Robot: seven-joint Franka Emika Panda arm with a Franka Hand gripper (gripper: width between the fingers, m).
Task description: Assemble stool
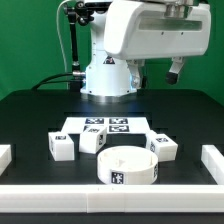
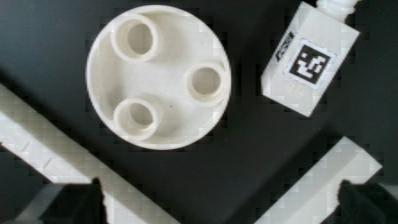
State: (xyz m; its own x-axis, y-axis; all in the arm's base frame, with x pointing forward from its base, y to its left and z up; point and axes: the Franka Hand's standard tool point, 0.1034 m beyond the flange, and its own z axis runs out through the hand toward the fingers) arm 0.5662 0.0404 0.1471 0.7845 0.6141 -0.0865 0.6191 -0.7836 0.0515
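Seat shape: I saw the seat [image 1: 132, 166] as a low round white plastic piece with a smooth wall and two black-and-white square tags on its side.
Seat face: in the wrist view it was a shallow dish with three round sockets [image 2: 201, 82] standing up from its floor, their rims soft-edged.
Legs: three small white blocks with tags. The first leg [image 1: 62, 147] and second leg [image 1: 93, 141] lay toward the exterior view's left. The third leg [image 1: 163, 148] lay just beside the seat, with a narrow dark gap between them.
Worktop: the worktop [image 1: 30, 115] was matte black.
Marker board: the marker board [image 1: 105, 127] lay thin and flat behind the legs.
Edges: a plain white front bar [image 1: 110, 195] ran just past the seat, and a side bar [image 1: 212, 160] closed off the exterior view's right.
Open room: I had bare black surface on both sides of the marker board.
Jaws: they hung high on the exterior view's right under the glossy white arm [image 1: 130, 35], apart, with nothing between them.
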